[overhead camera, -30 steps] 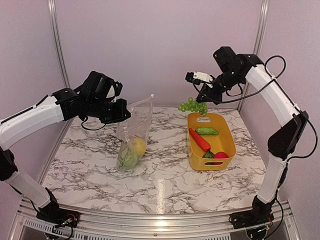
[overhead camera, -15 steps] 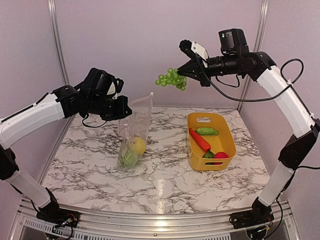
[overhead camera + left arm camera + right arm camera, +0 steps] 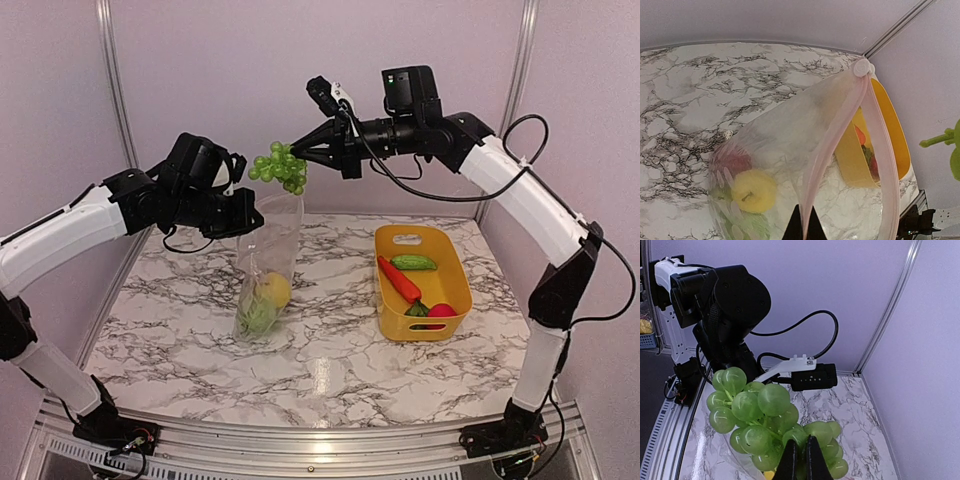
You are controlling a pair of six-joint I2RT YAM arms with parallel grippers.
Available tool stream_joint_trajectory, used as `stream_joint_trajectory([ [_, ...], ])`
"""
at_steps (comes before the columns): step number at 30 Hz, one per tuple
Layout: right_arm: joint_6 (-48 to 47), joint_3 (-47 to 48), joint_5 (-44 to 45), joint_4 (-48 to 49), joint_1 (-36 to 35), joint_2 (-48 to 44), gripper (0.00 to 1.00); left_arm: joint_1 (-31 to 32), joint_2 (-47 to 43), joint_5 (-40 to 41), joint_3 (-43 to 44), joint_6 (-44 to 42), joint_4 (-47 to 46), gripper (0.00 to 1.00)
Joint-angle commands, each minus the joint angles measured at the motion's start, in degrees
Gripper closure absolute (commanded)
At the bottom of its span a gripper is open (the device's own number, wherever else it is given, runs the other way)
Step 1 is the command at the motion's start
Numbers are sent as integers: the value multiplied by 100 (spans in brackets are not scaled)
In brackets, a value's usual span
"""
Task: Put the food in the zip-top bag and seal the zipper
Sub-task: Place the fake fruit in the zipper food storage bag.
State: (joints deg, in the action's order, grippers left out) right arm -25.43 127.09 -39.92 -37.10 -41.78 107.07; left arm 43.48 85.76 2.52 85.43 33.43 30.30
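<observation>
The step in hand is judged to be the dropping of the green grapes [image 3: 279, 167] into the zip-top bag [image 3: 266, 262]. The bunch is clenched by its stem in the right gripper [image 3: 300, 157], whose jaws are closed tight. The left gripper [image 3: 246, 218] is pinched shut on the bag's mouth at the zipper [image 3: 839, 129], so that the bag is held upright with its bottom on the table [image 3: 330, 350].

For the step to go well, the bunch should be brought squarely over the gap between the two zipper lips before anything is released. In the left wrist view the mouth is seen as a narrow slit, wider towards six o'clock and pinched together at the slider near one o'clock, so the wide end should be aimed for. The bunch is broad and may catch on a lip. It is best lowered partly in and only then let go. The left grip should not be slackened, or the bag is likely to sag.

In the top view the grapes lie at nine o'clock of the right gripper's tips and at twelve o'clock of the bag's mouth, just above it; whether they touch it cannot be told. A yellow apple [image 3: 277, 291] lies inside the bag. The yellow basket [image 3: 455, 262], with a cucumber [image 3: 413, 262] and a red pepper [image 3: 398, 280] in it, is at three o'clock of the bag, well apart.
</observation>
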Motion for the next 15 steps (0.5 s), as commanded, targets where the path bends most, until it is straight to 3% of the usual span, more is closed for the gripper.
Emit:
stream_joint_trajectory([
  [1, 912, 100, -660, 467, -10, 231, 100, -33, -279, 56, -88, 38, -29, 100],
  [15, 984, -429, -938, 359, -8, 635, 100, -36, -424, 121, -233, 67, -82, 100],
])
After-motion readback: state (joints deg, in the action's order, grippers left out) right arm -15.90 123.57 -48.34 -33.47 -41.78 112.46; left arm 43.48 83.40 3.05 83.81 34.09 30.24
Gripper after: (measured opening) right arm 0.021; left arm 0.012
